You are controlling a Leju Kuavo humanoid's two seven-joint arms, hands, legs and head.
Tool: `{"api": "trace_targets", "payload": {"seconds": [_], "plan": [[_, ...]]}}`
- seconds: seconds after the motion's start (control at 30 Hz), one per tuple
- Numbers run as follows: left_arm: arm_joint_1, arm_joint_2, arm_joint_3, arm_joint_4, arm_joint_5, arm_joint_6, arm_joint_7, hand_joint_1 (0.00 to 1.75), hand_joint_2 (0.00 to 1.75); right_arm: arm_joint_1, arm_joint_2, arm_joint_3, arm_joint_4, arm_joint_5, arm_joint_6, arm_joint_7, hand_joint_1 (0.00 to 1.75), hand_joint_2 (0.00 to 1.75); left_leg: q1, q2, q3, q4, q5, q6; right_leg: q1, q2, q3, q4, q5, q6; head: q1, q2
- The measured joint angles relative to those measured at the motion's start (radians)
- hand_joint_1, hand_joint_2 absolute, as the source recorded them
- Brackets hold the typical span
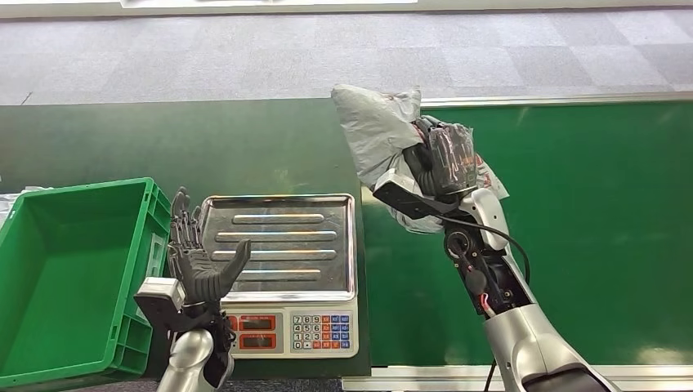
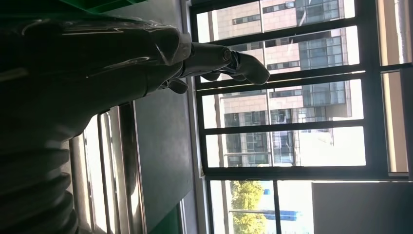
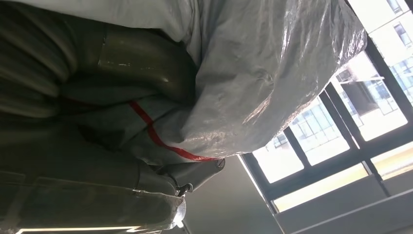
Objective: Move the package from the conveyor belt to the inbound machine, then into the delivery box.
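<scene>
Left hand (image 1: 196,261) stands raised at the lower left of the frame, fingers spread and pointing up, holding nothing; it sits in the gap between the green delivery box (image 1: 49,359) at the far left and the scale. That box looks bare inside, so the last leg of the job has not happened. Just to the right, at lower centre, the inbound machine (image 1: 282,269) — a weighing scale with a shiny ribbed pan and a keypad along its front — also has nothing on its pan, so by my reckoning the weighing step is still to come. Further right, in the upper middle of the frame, the right hand (image 1: 445,159) is wrapped around the package (image 1: 376,122), a crumpled grey plastic mailer; the right wrist view shows the wrinkled bag (image 3: 263,83) bulging against the palm, with a red stripe across it. The package is held up off the green conveyor belt (image 1: 588,237), which fills the right side, so the pick-up looks done. What remains, I'd say, is carrying it leftward onto the scale pan, then on into the box.
</scene>
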Motion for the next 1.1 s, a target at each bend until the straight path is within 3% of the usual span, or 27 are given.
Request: {"api": "trace_targets", "payload": {"seconds": [0.33,0.7,1.0,1.1], "plan": [[-0.012,-0.008,-0.002,0.019,-0.009,-0.007,0.0,0.0,1.75,0.006,0.02,0.112,-0.01,0.046,0.026,0.015,1.75,1.75,0.001,0.0,0.0,0.0,0.0,0.0,0.001,0.0,0.0,0.0,0.0,0.0,0.0,0.0],[-0.013,-0.015,-0.004,0.031,0.011,-0.007,0.0,0.0,1.75,0.054,0.014,0.217,-0.02,0.007,0.036,0.018,1.75,1.75,0.0,0.0,0.0,0.0,0.0,0.0,0.0,0.0,0.0,0.0,0.0,0.0,0.0,0.0],[-0.013,-0.016,-0.007,0.034,0.007,-0.012,0.0,0.0,1.75,0.08,0.011,0.299,0.014,0.034,0.023,0.021,1.75,1.75,0.001,0.0,0.0,0.0,0.0,0.0,0.001,0.0,0.0,0.0,0.0,0.0,0.0,0.0],[-0.017,-0.016,-0.011,0.038,0.007,-0.018,0.0,0.0,1.75,0.083,0.011,0.322,0.025,0.048,-0.023,0.002,1.75,1.75,0.001,0.0,0.0,0.0,0.0,0.0,0.001,0.0,0.0,0.0,0.0,0.0,0.0,0.0]]}}
